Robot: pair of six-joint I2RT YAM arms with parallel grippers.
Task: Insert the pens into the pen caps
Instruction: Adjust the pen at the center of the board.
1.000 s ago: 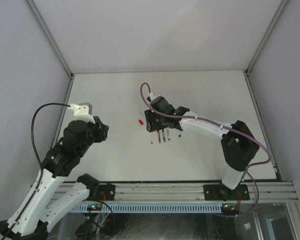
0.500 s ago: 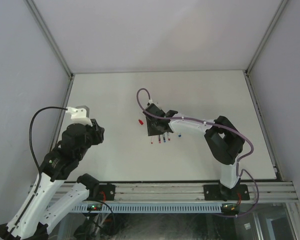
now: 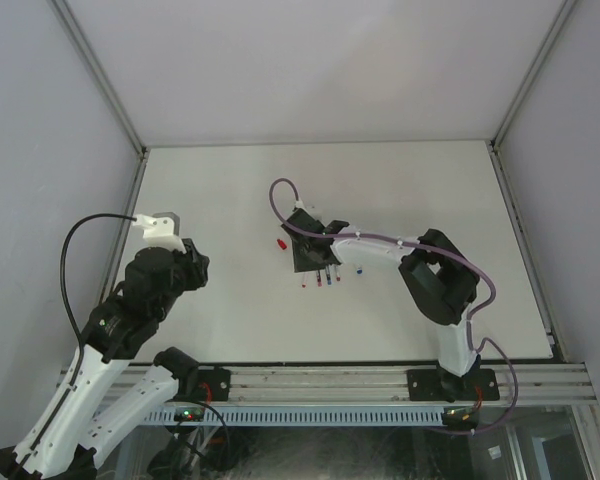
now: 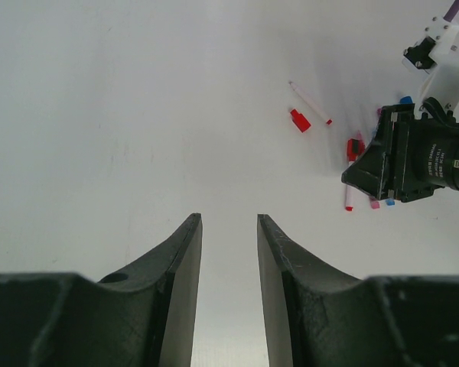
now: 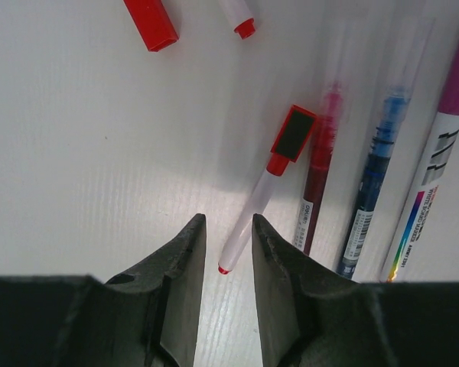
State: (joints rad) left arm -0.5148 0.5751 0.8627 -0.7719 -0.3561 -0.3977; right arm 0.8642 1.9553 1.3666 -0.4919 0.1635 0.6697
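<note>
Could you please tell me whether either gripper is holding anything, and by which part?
Nothing is held. The left gripper is open and empty. The right gripper straddles the near end of a red-and-white pen, with a gap showing beside it.

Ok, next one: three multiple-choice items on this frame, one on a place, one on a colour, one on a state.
1. The right hand is: A down at the pens; B at the far right corner; C by its base.
2. The loose cap beside the pens is: A blue; B red; C green.
3. The left hand is: A shut on a pen; B shut on a cap; C open, empty.
Answers: 1 A, a pen tip lies between its jaws; 2 B, plainly red; 3 C, jaws apart, nothing between.
</note>
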